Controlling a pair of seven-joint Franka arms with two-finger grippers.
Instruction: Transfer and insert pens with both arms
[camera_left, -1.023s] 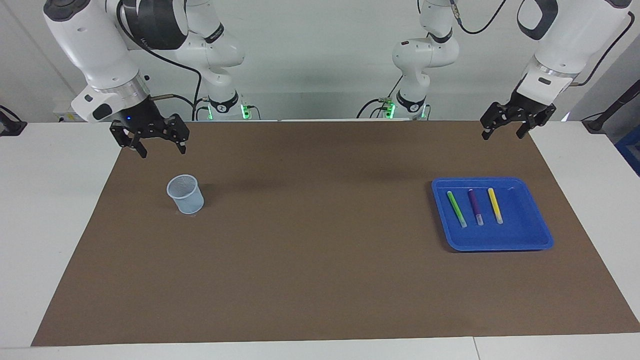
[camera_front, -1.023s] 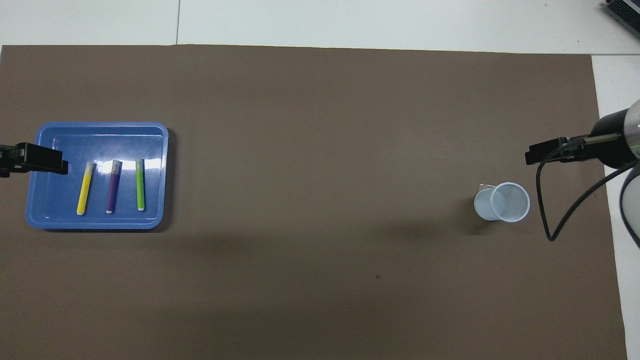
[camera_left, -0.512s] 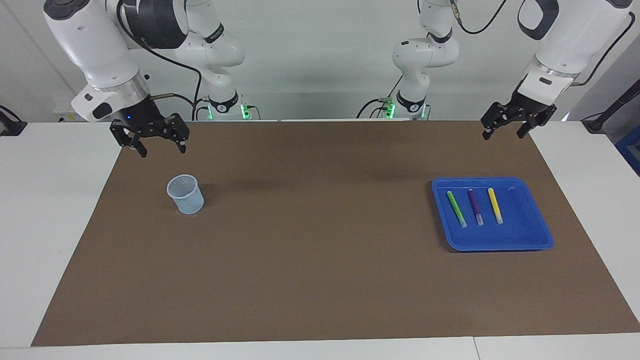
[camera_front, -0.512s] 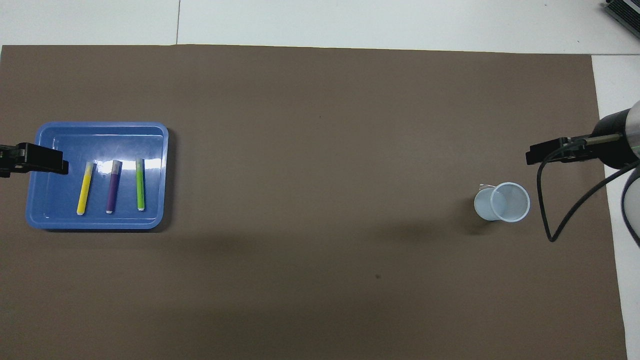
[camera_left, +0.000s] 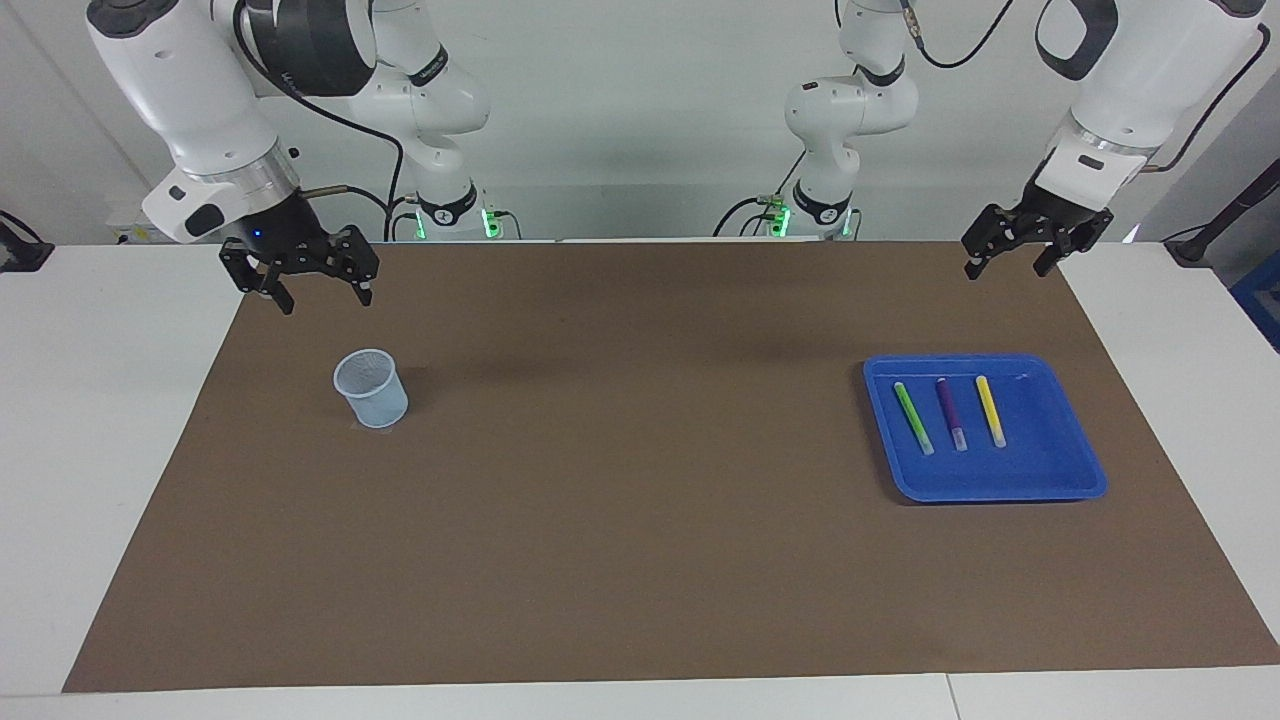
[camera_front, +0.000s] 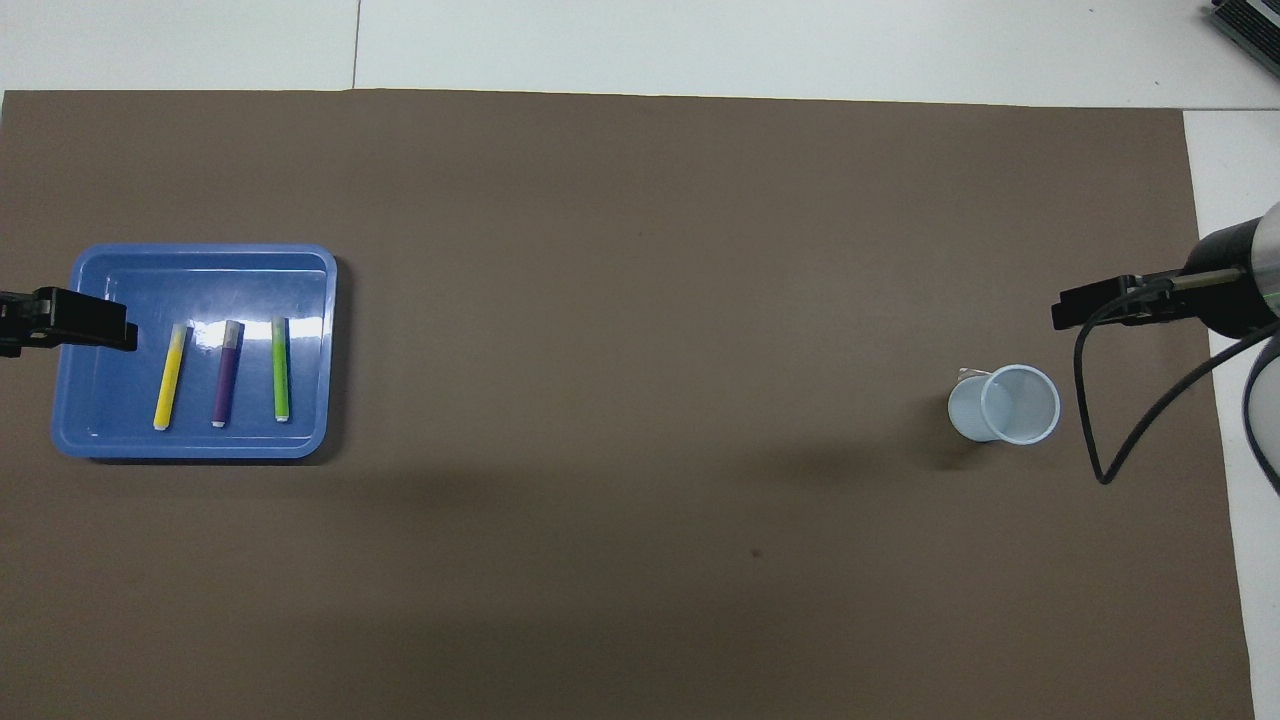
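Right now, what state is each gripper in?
Left gripper: open, empty, up near the blue tray.
Right gripper: open, empty, up near the cup.

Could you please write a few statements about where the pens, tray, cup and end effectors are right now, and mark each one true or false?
1. All three pens lie in the blue tray. True.
2. The purple pen lies between the green pen and the yellow pen. True.
3. The cup already holds a pen. False: it looks empty.
4. The left end effector grips the yellow pen. False: it hangs open and empty in the air, apart from the tray.
5. The right end effector is open and holds nothing. True.
6. The cup lies tipped over. False: it stands upright on the brown mat.
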